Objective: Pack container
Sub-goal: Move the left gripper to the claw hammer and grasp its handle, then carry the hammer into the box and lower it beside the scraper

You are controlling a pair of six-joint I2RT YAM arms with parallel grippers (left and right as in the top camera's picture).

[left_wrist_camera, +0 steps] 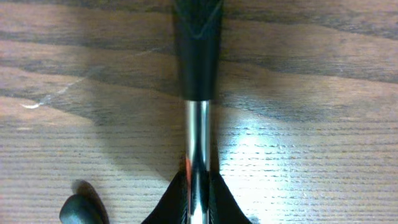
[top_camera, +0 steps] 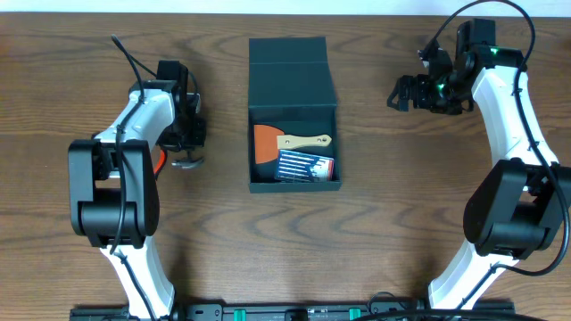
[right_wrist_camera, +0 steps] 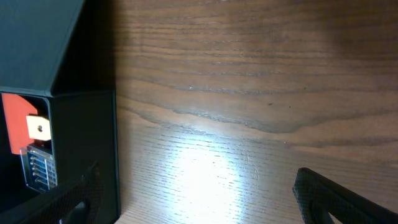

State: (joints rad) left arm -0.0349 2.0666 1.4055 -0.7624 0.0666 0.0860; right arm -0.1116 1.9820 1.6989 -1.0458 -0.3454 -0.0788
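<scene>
Count first: one container [top_camera: 294, 187], dark teal-green, sits midway between the left and right edges of the desk and nearer the far edge, with its hinged lid folded back toward that edge. Two things lie inside it: one scraper [top_camera: 285, 143] with an orange blade and a pale wooden handle, and just beside it on the near side one clear pack [top_camera: 306, 166] of small blue-and-white pieces. One more tool [left_wrist_camera: 198, 106], with a chrome shaft and a black grip, is out on the wood toward the left edge. The left gripper [top_camera: 186, 143] is clenched on that chrome shaft, fingers pressed against both sides of it. The right gripper [top_camera: 403, 92] hangs near the far right corner, well apart from the container, its fingers [right_wrist_camera: 336, 196] spread wide with only bare wood between them, holding and touching nothing
</scene>
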